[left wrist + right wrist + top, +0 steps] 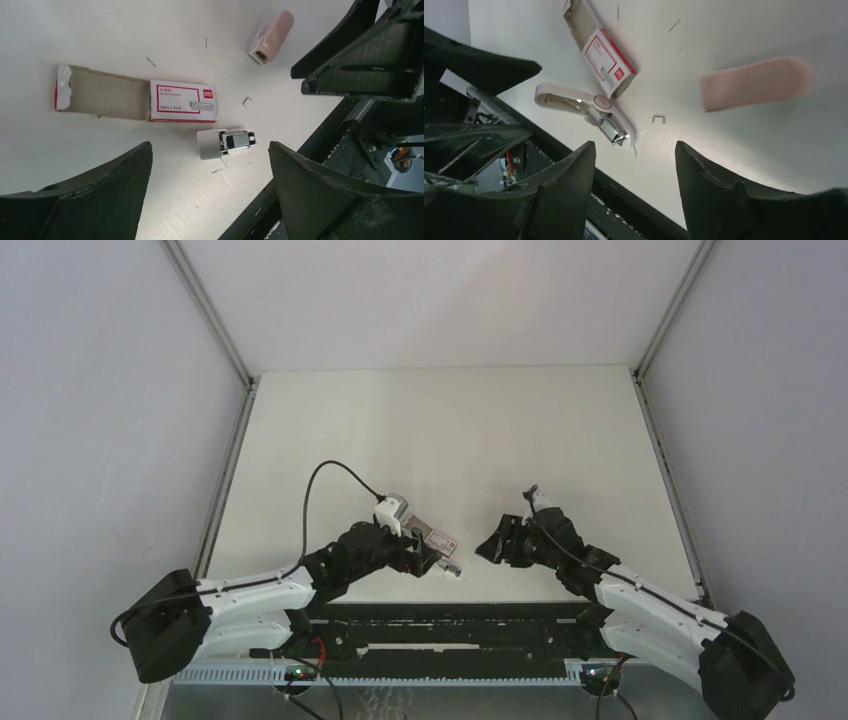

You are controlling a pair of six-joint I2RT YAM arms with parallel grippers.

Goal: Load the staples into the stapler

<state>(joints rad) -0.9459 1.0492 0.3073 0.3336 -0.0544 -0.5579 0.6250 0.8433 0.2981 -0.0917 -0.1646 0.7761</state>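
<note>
Small white stapler (226, 143): lying on the white desk (450, 430) with its metal magazine exposed. It is seen low in the centre of the left wrist view, just below the right end of the staple box and not gripped by either hand. In the right wrist view it is seen opened out, left of centre.

Red-and-white cardboard staple box (182, 102): flat on the desk. Its brown inner tray (107, 94) is drawn out toward the left of the frame.

Pale pink rounded oblong piece (270, 37): lying apart from the stapler at upper right of the left wrist view. It is blurred in the right wrist view.

One loose bent staple (246, 101) is noted between the box and the pink piece. A few thin wire bits (151, 61) are scattered above the box.

Left hand (210, 146): fingers spread wide, nothing held, poised above the stapler.

Right hand (635, 145): fingers apart, nothing between them. In the top view it is seen right of the box, facing the left hand.
</note>
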